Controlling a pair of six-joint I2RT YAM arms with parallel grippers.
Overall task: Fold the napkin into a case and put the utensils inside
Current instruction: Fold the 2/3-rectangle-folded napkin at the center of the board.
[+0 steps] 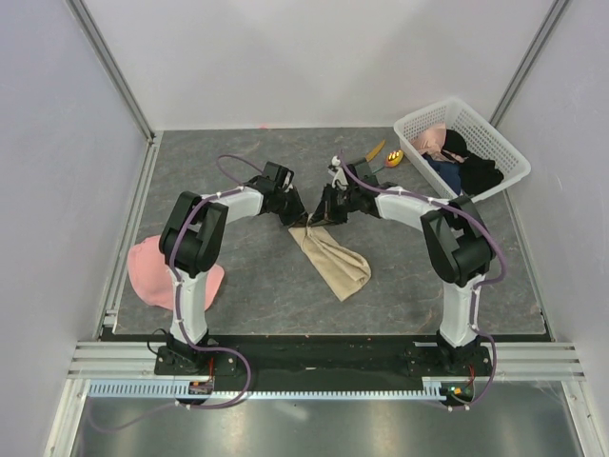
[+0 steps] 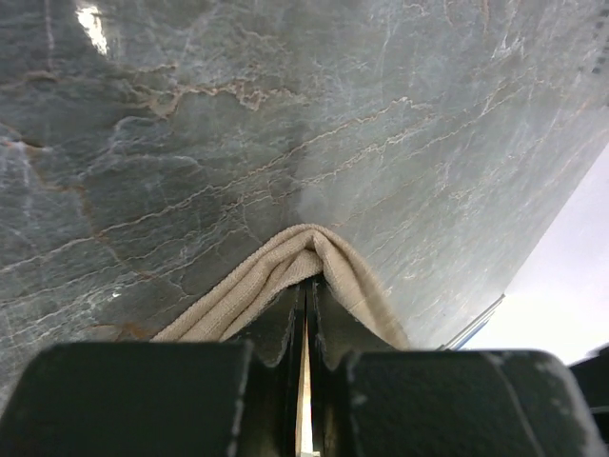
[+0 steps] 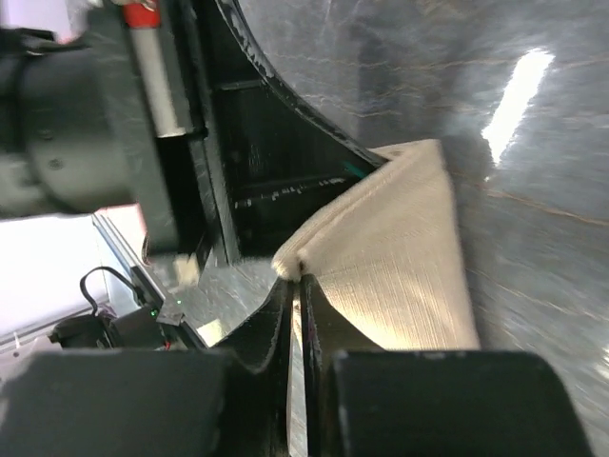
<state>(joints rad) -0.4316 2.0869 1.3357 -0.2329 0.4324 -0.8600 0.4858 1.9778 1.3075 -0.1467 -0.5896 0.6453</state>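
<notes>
1. Looking down from the top camera: both arms reach to the middle of the table (image 1: 238,295), where the left gripper (image 1: 303,219) and the right gripper (image 1: 322,215) meet almost tip to tip on the upper end of the napkin (image 1: 335,262)
2. Same view: the napkin is bunched into a narrow beige strip, running from the grippers toward 5 o'clock, its lower end resting on the table
3. Over at 1 o'clock from the grippers, the orange knife (image 1: 377,149) and the spoon (image 1: 393,158) lie close together on the table, well apart from the napkin and just beside the near corner of the white basket (image 1: 497,133); the basket sits at 2 o'clock with clothes (image 1: 471,173) in it
4. Down at 8 o'clock, a pink cap (image 1: 152,267) lies by the left arm
5. Left wrist camera now: the left gripper (image 2: 306,286) has its jaws pressed nearly together with only a sliver between them, and a fold of napkin (image 2: 276,271) is pinched there, humping up toward 12 o'clock over the fingertips, grey table (image 2: 238,124) beyond
6. Right wrist camera: the right gripper (image 3: 295,286) is clamped tight too, jaws all but touching on the napkin's edge; the napkin (image 3: 400,248) fans away toward 3 o'clock across the table (image 3: 533,190)
</notes>
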